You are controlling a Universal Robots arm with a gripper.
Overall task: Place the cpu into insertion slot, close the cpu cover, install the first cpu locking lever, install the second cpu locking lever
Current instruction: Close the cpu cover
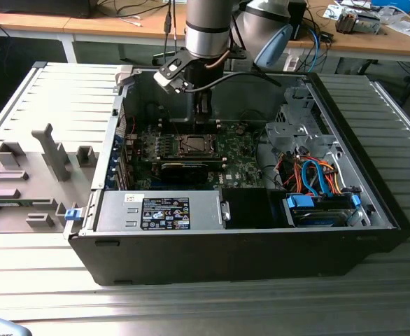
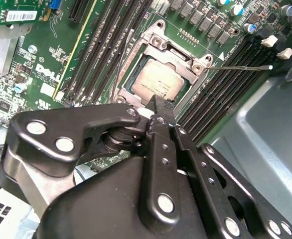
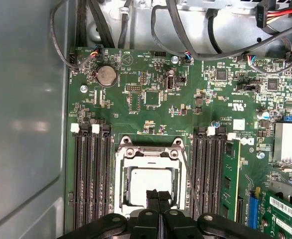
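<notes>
cpu (image 3: 145, 179) seated in insertion slot (image 1: 193, 145), cpu cover (image 3: 148, 158) flat over its rim | gripper (image 3: 158, 198) pinched together, empty, at chip edge, contact unclear | locking lever (image 2: 245, 67) unlatched: thin springy wire, probably slippery, best pushed near free tip

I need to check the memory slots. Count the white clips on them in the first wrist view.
4. Two clips lie to one side of the chip, two to the other side. More may be hidden under the tool.
</notes>
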